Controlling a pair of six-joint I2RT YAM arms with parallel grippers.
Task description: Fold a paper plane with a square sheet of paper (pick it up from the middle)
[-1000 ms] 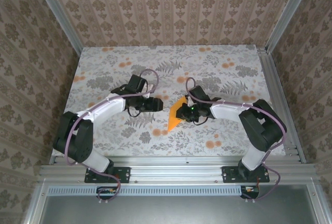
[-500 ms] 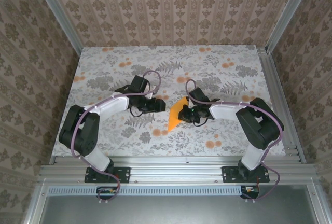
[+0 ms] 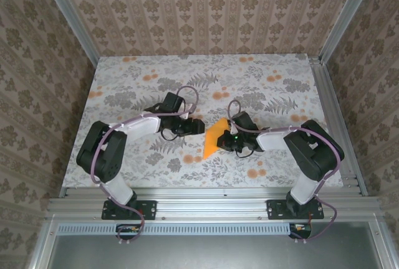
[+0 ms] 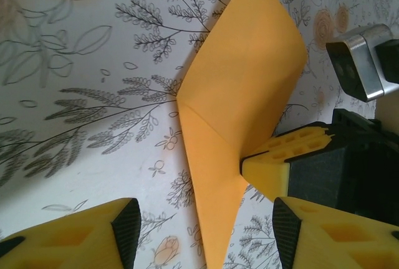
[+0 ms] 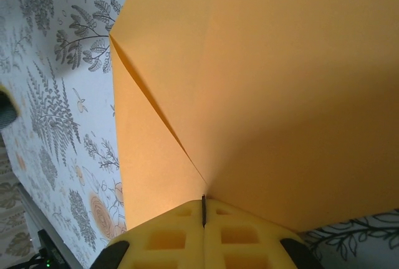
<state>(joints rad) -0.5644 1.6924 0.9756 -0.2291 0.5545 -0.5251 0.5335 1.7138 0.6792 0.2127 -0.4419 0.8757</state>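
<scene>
Orange paper, where: the square sheet of paper [image 3: 214, 138] sits near the middle of the floral tabletop [image 3: 124, 82], between the two claws. It is already creased into a narrower, pointed kite shape, with one fold line across it and one flap lifting off the surface.

Step in hand: judging by the shape, this is mid-fold. One side has been brought in and the sheet is being pinched so that a flap can be turned or a crease set. It is not yet a slim dart.

Right claw: the right claw [image 5: 204, 210] is pinched fully together on the paper's near edge, just where the fold line runs out. Its two pads meet with the sheet clamped between them.

Left claw: the left claw [image 4: 206, 228] stands about half open and holds nothing. It hovers just beside the sheet, its fingers either side of the narrow tip. Whether it touches the paper I cannot tell.

Next move calls for: probably the left claw pins or takes the tip while the right carries its flap over, edges matched before pressing.

Risk: thin paper may slide on the tabletop or buckle, and a one-sided pull would skew the crease.
</scene>
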